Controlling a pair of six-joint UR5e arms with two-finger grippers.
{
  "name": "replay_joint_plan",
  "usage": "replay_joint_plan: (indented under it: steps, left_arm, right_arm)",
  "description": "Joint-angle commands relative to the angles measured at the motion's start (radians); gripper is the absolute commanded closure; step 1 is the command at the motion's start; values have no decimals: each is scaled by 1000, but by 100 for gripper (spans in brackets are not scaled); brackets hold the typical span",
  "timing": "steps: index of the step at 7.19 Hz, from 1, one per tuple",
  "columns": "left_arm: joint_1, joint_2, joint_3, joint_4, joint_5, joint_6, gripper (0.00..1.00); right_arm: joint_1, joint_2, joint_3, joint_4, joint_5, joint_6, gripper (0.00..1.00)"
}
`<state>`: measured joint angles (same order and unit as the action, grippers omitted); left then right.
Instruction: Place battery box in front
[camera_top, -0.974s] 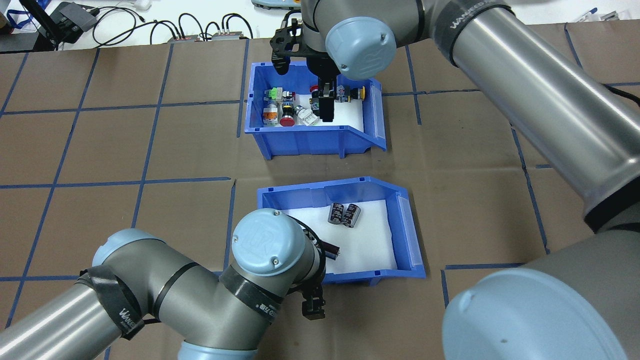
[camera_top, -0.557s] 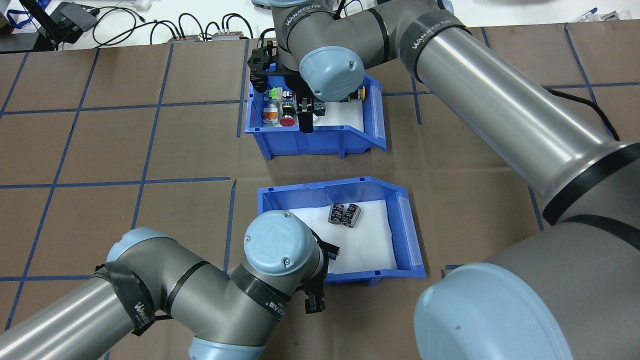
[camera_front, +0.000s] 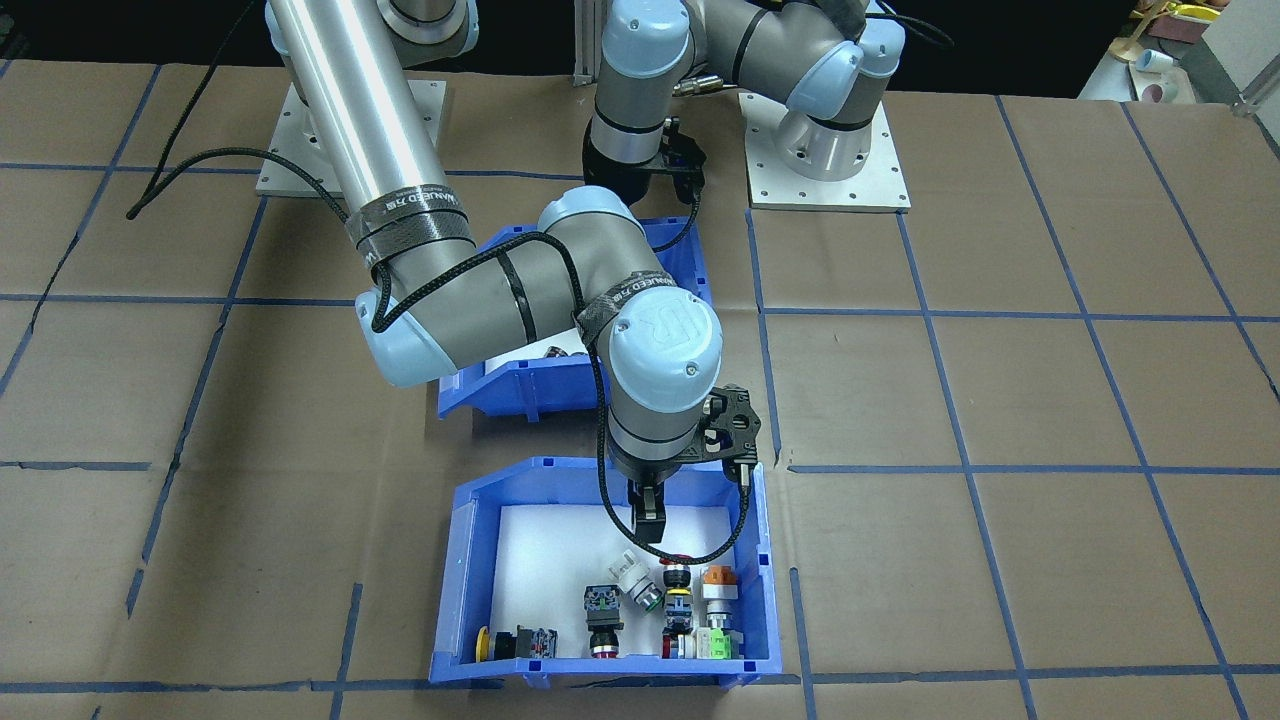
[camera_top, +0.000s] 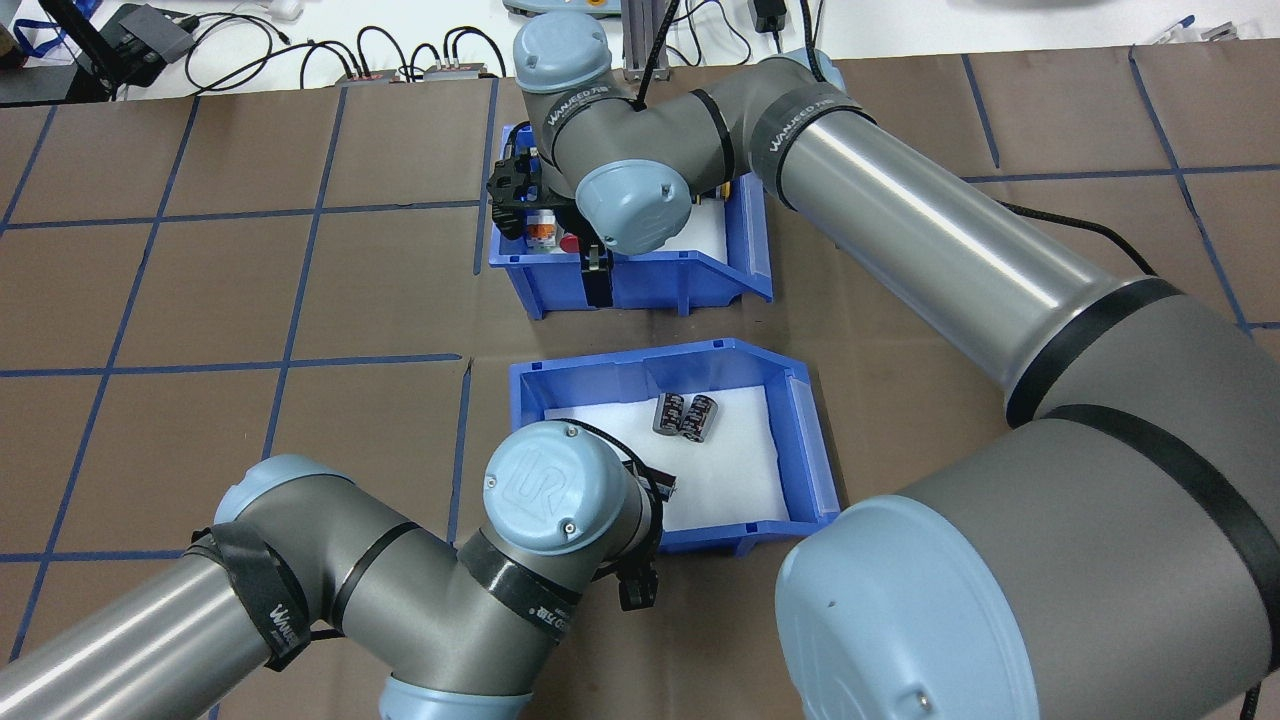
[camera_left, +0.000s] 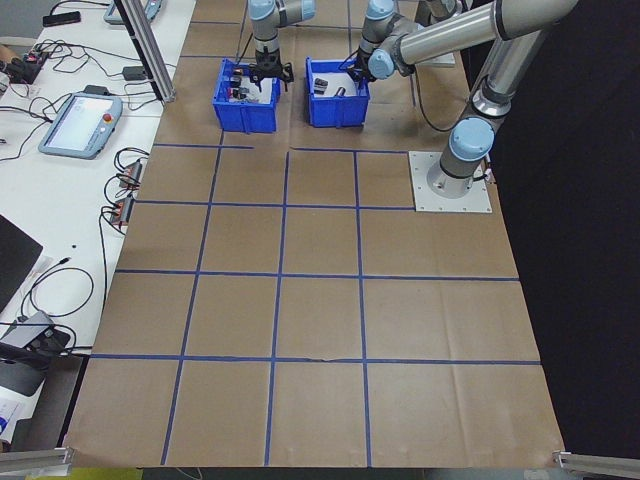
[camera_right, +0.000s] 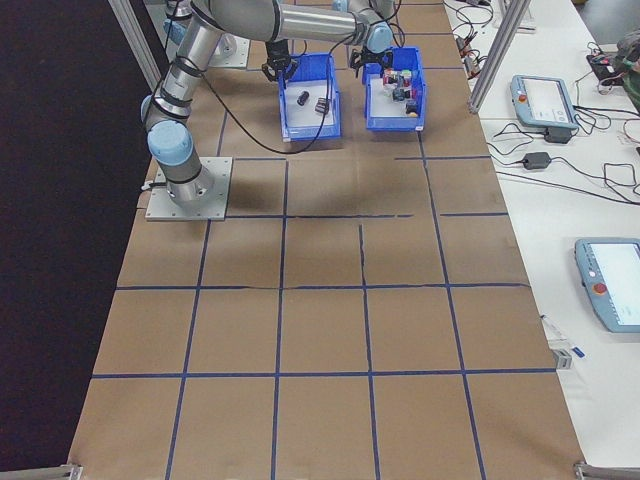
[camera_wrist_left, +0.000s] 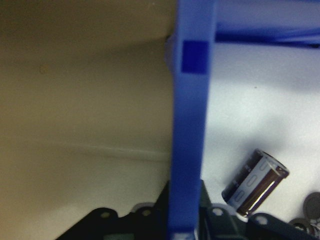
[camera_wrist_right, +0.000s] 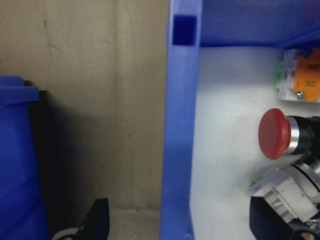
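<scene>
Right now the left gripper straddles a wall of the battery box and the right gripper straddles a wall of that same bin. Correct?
Not quite. The left gripper does straddle a wall of the battery box. But the right gripper straddles a wall of the other blue bin, the one holding push-button switches; the overhead exterior and right wrist-mounted views show this.

I see two arms with bare silver tube links, dark grey joint housings and pale blue round caps, each cap embossed with a logo and fixed by small screws. Black straps with white lettering wrap the tubes. A braided black cable runs along the right arm to the black right pincer (camera_front: 648, 520). Each arm stands on a square silver baseplate.
</scene>
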<state>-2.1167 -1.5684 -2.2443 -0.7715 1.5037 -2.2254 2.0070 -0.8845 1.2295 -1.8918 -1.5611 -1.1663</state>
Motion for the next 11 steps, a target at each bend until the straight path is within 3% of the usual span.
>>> replay_joint_plan:
  steps: [1,3,4,6,7,9,11]
  left_arm:
    - [4,54,6,-17,12,35,100]
    - [14,82,3,-44,7,46,100]
    - [14,82,2,-46,7,46,100]
    - [18,112,0,-95,10,91,100]
    - [29,135,0,-129,10,111,100]
    - [69,184,-5,-188,13,183,100]
    - [230,273,-49,-238,12,370,100]
  right_arm:
    - [-1,-7,-4,-1,-8,26,38]
    - [-2,-14,-10,-1,-7,27,85]
    - [-2,-33,-10,-3,-10,27,94]
    - [-19,-62,-12,-1,-13,19,96]
    - [-48,-88,-7,-1,-66,10,97]
    - [-160,-134,10,16,-80,-57,98]
    - [-290,-187,13,75,-82,-201,98]
